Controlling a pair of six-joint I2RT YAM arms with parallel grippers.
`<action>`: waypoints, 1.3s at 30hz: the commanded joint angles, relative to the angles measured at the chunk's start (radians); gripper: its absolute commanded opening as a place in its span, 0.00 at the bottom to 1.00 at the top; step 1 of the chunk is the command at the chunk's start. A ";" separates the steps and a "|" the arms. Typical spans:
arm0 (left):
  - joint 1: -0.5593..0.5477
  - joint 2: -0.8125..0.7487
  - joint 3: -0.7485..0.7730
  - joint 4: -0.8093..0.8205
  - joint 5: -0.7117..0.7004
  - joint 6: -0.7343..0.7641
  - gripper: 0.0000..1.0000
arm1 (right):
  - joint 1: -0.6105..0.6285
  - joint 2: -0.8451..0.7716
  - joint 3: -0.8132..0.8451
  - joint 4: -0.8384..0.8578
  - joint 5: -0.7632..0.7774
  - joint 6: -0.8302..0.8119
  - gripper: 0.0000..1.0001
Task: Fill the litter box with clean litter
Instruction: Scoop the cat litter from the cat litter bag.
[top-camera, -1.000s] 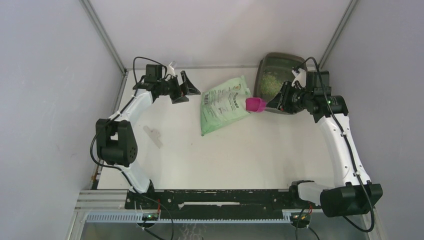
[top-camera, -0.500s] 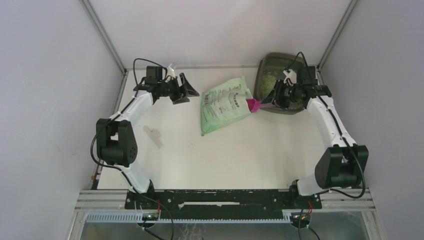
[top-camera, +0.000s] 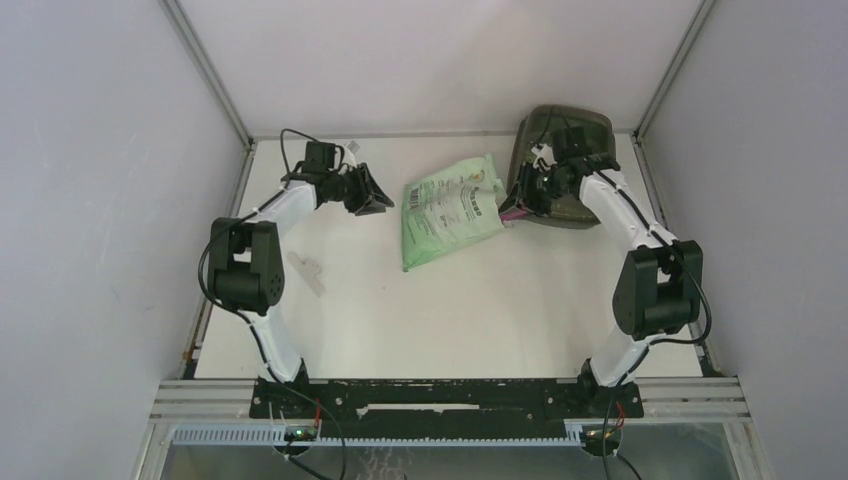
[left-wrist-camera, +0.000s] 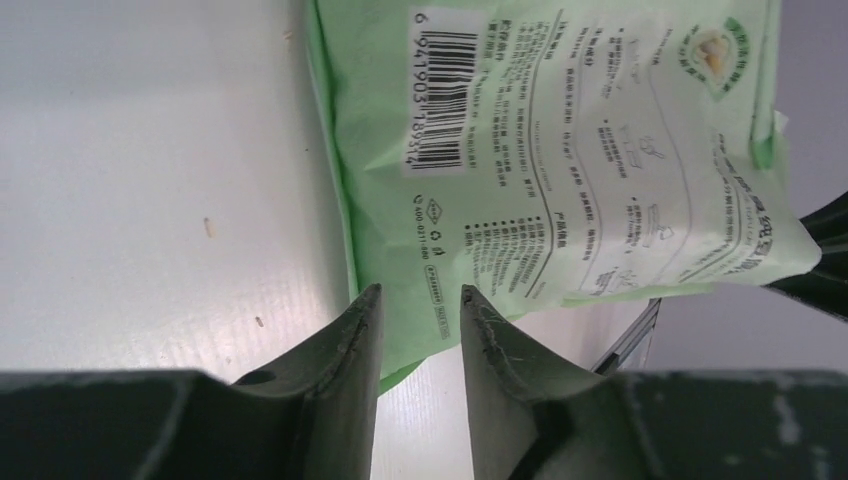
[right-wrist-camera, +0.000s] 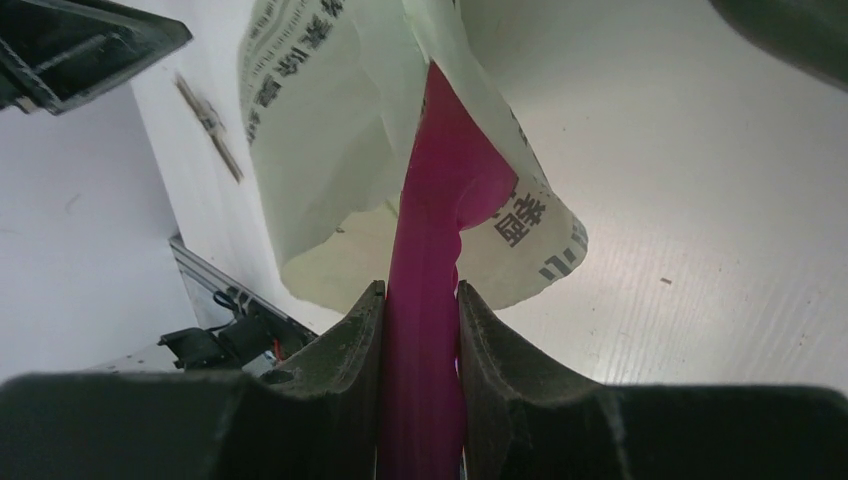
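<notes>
The magenta scoop (right-wrist-camera: 440, 200) is clamped by the right gripper (right-wrist-camera: 420, 295), bowl inserted into the green bag (top-camera: 448, 208). The left gripper (left-wrist-camera: 418, 300) is parted, empty. The litter box (top-camera: 565, 118) is located at the far-right table corner.

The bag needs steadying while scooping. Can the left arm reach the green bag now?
Likely yes: the left end effector, open, points at the green bag with nothing between them.

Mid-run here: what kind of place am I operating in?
Looks like a robot test cell, not a home: bare white table, plain grey wall panels on metal posts, a base rail along the near edge. The litter box and green bag seem to be props.
</notes>
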 joint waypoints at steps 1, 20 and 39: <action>-0.003 -0.006 0.007 -0.012 -0.047 0.023 0.37 | 0.046 0.012 0.050 -0.055 0.093 -0.011 0.00; -0.083 0.107 0.020 -0.108 -0.110 0.091 0.33 | 0.118 0.165 -0.025 0.270 -0.086 0.084 0.00; -0.108 0.083 -0.006 -0.101 -0.091 0.102 0.30 | 0.179 0.266 -0.160 0.801 -0.423 0.306 0.00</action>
